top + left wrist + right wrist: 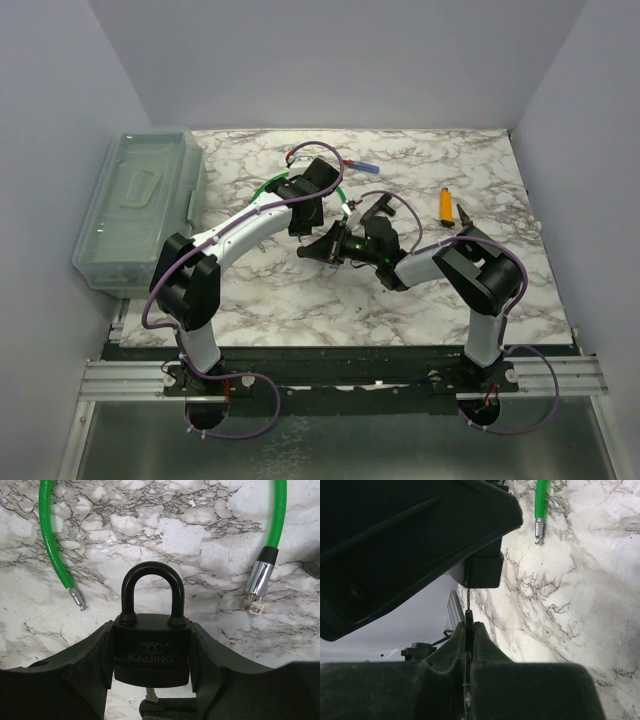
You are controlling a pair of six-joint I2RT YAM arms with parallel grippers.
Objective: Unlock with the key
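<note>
The left claw (pixel 152 655) gripped the padlock (pixel 151 630); the right claw (pixel 469 630) pinched the key (pixel 468 600) just under the padlock. Insertion seemed in hand; next the key needed seating fully, then turning.

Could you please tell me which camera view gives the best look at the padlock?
The left wrist view: the padlock faces it squarely, shackle shut, brand legible, clamped in the left gripper. The right wrist view shows only its underside, with the key meeting it. In the top view it is too small to make out.
</note>
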